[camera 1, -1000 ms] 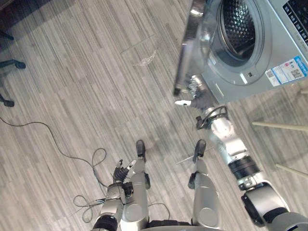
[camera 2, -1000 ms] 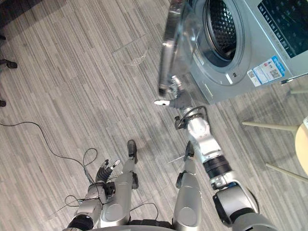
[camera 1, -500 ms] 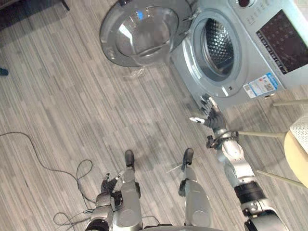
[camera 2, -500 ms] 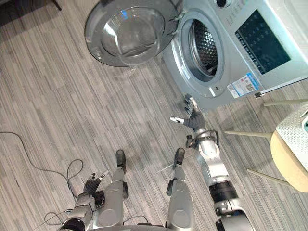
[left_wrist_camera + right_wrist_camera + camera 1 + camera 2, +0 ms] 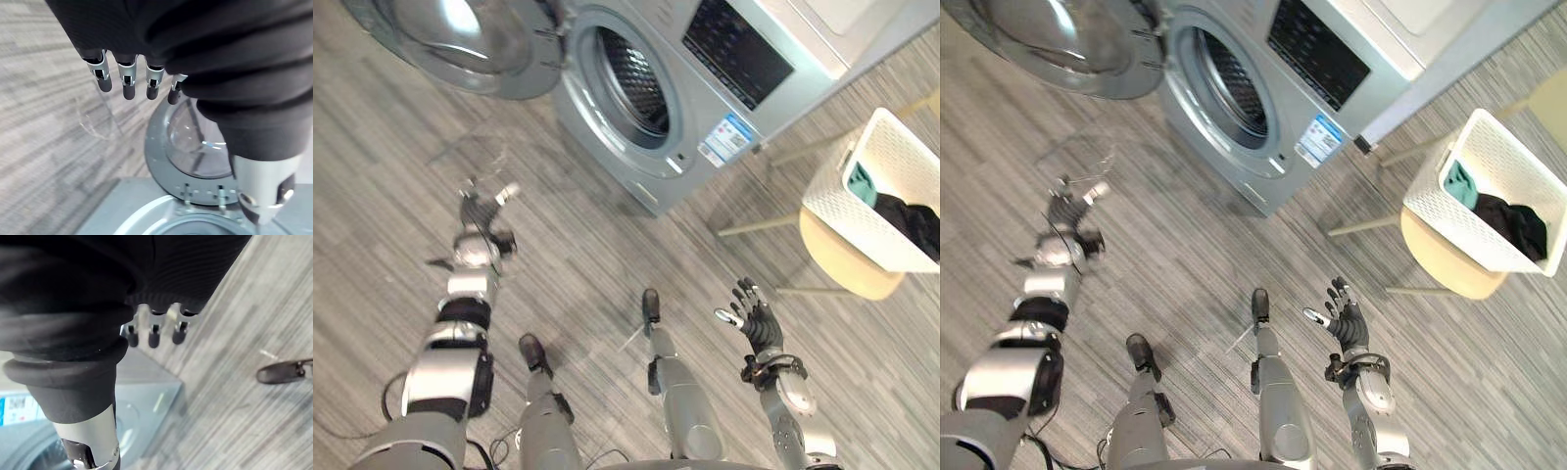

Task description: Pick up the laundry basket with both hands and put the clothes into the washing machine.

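Note:
A white laundry basket [image 5: 847, 211] stands on a round beige stool [image 5: 832, 266] at the right, with black clothes [image 5: 913, 221] and a teal piece [image 5: 862, 182] inside. The silver washing machine [image 5: 646, 186] stands at the top, its drum [image 5: 631, 83] dark and uncovered and its round glass door [image 5: 460, 39] swung wide to the left. My left hand [image 5: 478, 211] is raised over the floor below the door, open and holding nothing. My right hand [image 5: 754, 323] hovers low, left of the stool and well short of the basket, fingers spread and open.
The stool's pale legs [image 5: 754, 227] reach across the floor between the machine and the basket. A clear sheet [image 5: 1077, 157] lies flat on the wood floor in front of the door. Bare wood floor lies between the machine and my hands.
The view has swung right, bringing the basket and stool into sight. The door has gone from half shut to wide open, my right hand has left it and moved away, and my left arm has risen forward.

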{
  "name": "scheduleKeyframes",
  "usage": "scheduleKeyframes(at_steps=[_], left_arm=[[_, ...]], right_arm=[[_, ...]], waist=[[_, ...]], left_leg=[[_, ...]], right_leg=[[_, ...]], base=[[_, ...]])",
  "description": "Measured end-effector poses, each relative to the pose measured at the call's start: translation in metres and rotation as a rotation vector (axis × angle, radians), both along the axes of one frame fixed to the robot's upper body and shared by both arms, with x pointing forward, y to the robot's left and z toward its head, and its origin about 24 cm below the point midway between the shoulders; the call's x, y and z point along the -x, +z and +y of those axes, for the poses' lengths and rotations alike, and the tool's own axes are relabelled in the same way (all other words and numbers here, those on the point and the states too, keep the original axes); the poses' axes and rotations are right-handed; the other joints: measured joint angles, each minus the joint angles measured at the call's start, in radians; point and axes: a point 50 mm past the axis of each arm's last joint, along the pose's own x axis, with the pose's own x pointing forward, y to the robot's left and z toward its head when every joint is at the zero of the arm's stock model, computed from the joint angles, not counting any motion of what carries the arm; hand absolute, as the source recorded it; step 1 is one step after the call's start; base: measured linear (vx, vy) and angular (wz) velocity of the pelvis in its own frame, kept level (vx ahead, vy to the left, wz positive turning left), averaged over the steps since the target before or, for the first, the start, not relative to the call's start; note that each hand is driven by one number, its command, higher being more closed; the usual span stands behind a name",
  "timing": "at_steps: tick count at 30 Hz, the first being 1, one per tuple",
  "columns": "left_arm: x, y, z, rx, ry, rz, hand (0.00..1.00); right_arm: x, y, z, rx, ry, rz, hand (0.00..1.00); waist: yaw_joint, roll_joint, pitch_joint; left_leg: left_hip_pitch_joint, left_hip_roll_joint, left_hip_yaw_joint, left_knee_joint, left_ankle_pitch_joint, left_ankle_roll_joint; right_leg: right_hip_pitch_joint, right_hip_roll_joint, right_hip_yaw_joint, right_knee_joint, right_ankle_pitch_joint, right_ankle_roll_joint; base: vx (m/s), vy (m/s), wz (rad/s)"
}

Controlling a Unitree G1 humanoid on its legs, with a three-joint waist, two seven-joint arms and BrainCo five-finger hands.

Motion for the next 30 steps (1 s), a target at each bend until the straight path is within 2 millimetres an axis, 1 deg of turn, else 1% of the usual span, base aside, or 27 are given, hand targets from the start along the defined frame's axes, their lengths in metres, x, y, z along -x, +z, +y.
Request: scheduleKeyframes(at_steps=[1,2,3,4,5,6,7,8,9,10,11,12,13,15,16,17,20,21,23,25,27,29,30], left_arm=[[-0.005,0.018,0.004,0.026,0.013,-0.052,0.00],[-0.008,0.037,0.007,0.051,0.021,-0.113,0.00],[-0.009,0.048,0.009,0.056,0.028,-0.145,0.00],[-0.012,0.066,0.010,0.074,0.040,-0.200,0.00],[-0.013,0.075,0.010,0.092,0.041,-0.230,0.00],[-0.014,0.094,0.011,0.132,0.043,-0.291,0.00],[-0.016,0.116,0.009,0.180,0.042,-0.360,0.00],[-0.017,0.128,0.006,0.209,0.034,-0.402,0.00],[-0.018,0.151,0.001,0.268,0.008,-0.483,0.00],[-0.017,0.167,0.000,0.299,-0.002,-0.543,0.00],[-0.016,0.174,-0.001,0.312,-0.005,-0.567,0.00],[-0.014,0.186,-0.005,0.335,-0.024,-0.616,0.00],[-0.012,0.194,-0.009,0.340,-0.044,-0.653,0.00],[-0.011,0.206,-0.017,0.359,-0.078,-0.696,0.00],[-0.010,0.209,-0.017,0.370,-0.084,-0.706,0.00],[-0.011,0.208,-0.018,0.372,-0.083,-0.704,0.00],[-0.014,0.204,-0.024,0.397,-0.100,-0.693,0.00],[-0.014,0.204,-0.023,0.407,-0.097,-0.699,0.00],[-0.012,0.204,-0.020,0.447,-0.095,-0.715,0.00],[-0.008,0.209,-0.016,0.476,-0.090,-0.756,0.00],[-0.004,0.213,-0.013,0.487,-0.092,-0.788,0.00],[-0.002,0.207,-0.005,0.530,-0.065,-0.790,0.00],[0.001,0.199,0.004,0.562,-0.029,-0.791,0.00]], right_arm=[[0.000,0.001,0.002,-0.012,0.002,-0.008,0.00],[0.000,0.004,0.005,-0.033,-0.003,-0.024,0.00],[0.000,0.006,0.007,-0.044,-0.004,-0.033,0.00],[0.000,0.009,0.009,-0.069,-0.010,-0.050,0.00],[0.000,0.011,0.010,-0.080,-0.013,-0.057,0.00],[0.001,0.012,0.013,-0.102,-0.019,-0.066,0.00],[0.004,0.014,0.015,-0.116,-0.026,-0.075,0.00],[0.006,0.016,0.014,-0.122,-0.030,-0.083,0.00],[0.011,0.019,0.014,-0.129,-0.037,-0.092,0.00],[0.014,0.022,0.014,-0.133,-0.042,-0.105,0.00],[0.016,0.025,0.014,-0.137,-0.045,-0.113,0.00],[0.019,0.030,0.013,-0.143,-0.052,-0.136,0.00],[0.023,0.036,0.011,-0.157,-0.063,-0.158,0.00],[0.030,0.043,0.007,-0.155,-0.082,-0.193,0.00],[0.033,0.046,0.007,-0.158,-0.087,-0.202,0.00],[0.034,0.046,0.006,-0.158,-0.089,-0.203,0.00],[0.040,0.044,0.005,-0.159,-0.096,-0.186,0.00],[0.041,0.045,0.005,-0.163,-0.097,-0.191,0.00],[0.042,0.045,0.003,-0.166,-0.097,-0.191,0.00],[0.044,0.045,0.000,-0.158,-0.097,-0.185,0.00],[0.047,0.044,-0.001,-0.159,-0.106,-0.179,0.00],[0.051,0.041,-0.001,-0.157,-0.113,-0.159,0.00],[0.054,0.039,-0.002,-0.156,-0.118,-0.149,0.00]], waist=[[-0.013,-0.008,0.000],[-0.021,-0.022,0.001],[-0.021,-0.032,0.003],[-0.023,-0.045,0.005],[-0.023,-0.051,0.007],[-0.022,-0.064,0.012],[-0.024,-0.071,0.015],[-0.024,-0.071,0.016],[-0.022,-0.072,0.016],[-0.020,-0.071,0.017],[-0.019,-0.071,0.018],[-0.015,-0.067,0.020],[-0.015,-0.064,0.022],[-0.010,-0.063,0.023],[-0.009,-0.062,0.024],[-0.007,-0.060,0.025],[0.016,-0.046,0.036],[0.027,-0.038,0.041],[0.037,-0.023,0.052],[0.039,-0.014,0.057],[0.039,-0.013,0.058],[0.052,-0.013,0.058],[0.056,-0.013,0.058]], left_leg=[[-0.002,0.008,0.015,0.000,-0.002,-0.003],[-0.003,0.014,0.038,0.000,-0.007,-0.009],[-0.001,0.017,0.049,0.000,-0.009,-0.013],[-0.005,0.025,0.067,0.001,-0.014,-0.019],[-0.006,0.029,0.075,0.001,-0.015,-0.021],[-0.007,0.039,0.090,0.001,-0.019,-0.026],[-0.027,0.055,0.090,0.018,-0.026,-0.035],[-0.046,0.067,0.089,0.036,-0.033,-0.044],[-0.078,0.091,0.085,0.065,-0.044,-0.054],[-0.095,0.118,0.077,0.086,-0.052,-0.064],[-0.103,0.133,0.074,0.100,-0.055,-0.068],[-0.119,0.164,0.076,0.125,-0.059,-0.073],[-0.137,0.189,0.080,0.147,-0.060,-0.075],[-0.170,0.206,0.089,0.173,-0.063,-0.079],[-0.190,0.208,0.088,0.184,-0.063,-0.079],[-0.196,0.208,0.088,0.189,-0.063,-0.079],[-0.227,0.225,0.092,0.244,-0.063,-0.078],[-0.237,0.240,0.094,0.270,-0.063,-0.079],[-0.257,0.261,0.093,0.305,-0.067,-0.073],[-0.281,0.279,0.085,0.341,-0.116,-0.059],[-0.324,0.287,0.070,0.376,-0.143,-0.050],[-0.358,0.295,0.048,0.414,-0.153,-0.043],[-0.372,0.294,0.032,0.431,-0.156,-0.041]], right_leg=[[-0.013,0.011,0.015,0.000,0.003,-0.003],[-0.029,0.023,0.034,0.000,0.007,-0.001],[-0.036,0.030,0.047,0.000,0.008,-0.002],[-0.053,0.041,0.062,0.000,0.011,-0.003],[-0.058,0.045,0.070,0.000,0.011,-0.002],[-0.068,0.054,0.083,0.000,0.011,-0.002],[-0.081,0.064,0.081,0.000,0.011,-0.002],[-0.088,0.069,0.078,0.000,0.011,-0.002],[-0.100,0.081,0.077,0.000,0.011,-0.002],[-0.102,0.099,0.074,0.000,0.012,-0.001],[-0.102,0.109,0.070,0.000,0.016,0.003],[-0.103,0.128,0.056,0.001,0.029,0.022],[-0.106,0.142,0.048,0.000,0.040,0.027],[-0.123,0.148,0.041,0.001,0.045,0.023],[-0.136,0.147,0.033,0.001,0.047,0.022],[-0.140,0.146,0.029,0.001,0.047,0.021],[-0.141,0.146,0.022,0.001,0.052,0.020],[-0.142,0.152,0.021,0.001,0.072,0.029],[-0.146,0.163,0.009,0.001,0.108,0.034],[-0.148,0.170,-0.007,0.000,0.108,0.034],[-0.163,0.165,-0.010,0.000,0.108,0.034],[-0.170,0.163,-0.021,-0.001,0.103,0.038],[-0.165,0.156,-0.031,-0.001,0.070,0.062]], base=[[0.02,-0.035,-0.46],[0.02,-0.032,-0.50],[0.01,-0.021,-0.52],[0.01,-0.014,-0.40],[0.01,-0.006,-0.42],[0.02,-0.004,-0.28],[0.01,-0.007,-0.17],[0.00,0.000,0.00],[0.00,-0.043,0.06],[0.00,-0.047,0.03],[0.00,-0.049,-0.03],[-0.01,-0.050,-0.01],[-0.01,-0.047,-0.01],[0.00,-0.024,0.05],[0.00,-0.010,0.05],[0.00,0.000,0.00],[0.00,-0.005,0.01],[-0.01,-0.016,-0.06],[-0.01,0.014,-0.09],[-0.02,0.050,0.02],[-0.06,0.077,0.15],[-0.06,0.047,0.18],[-0.06,0.023,0.33]])
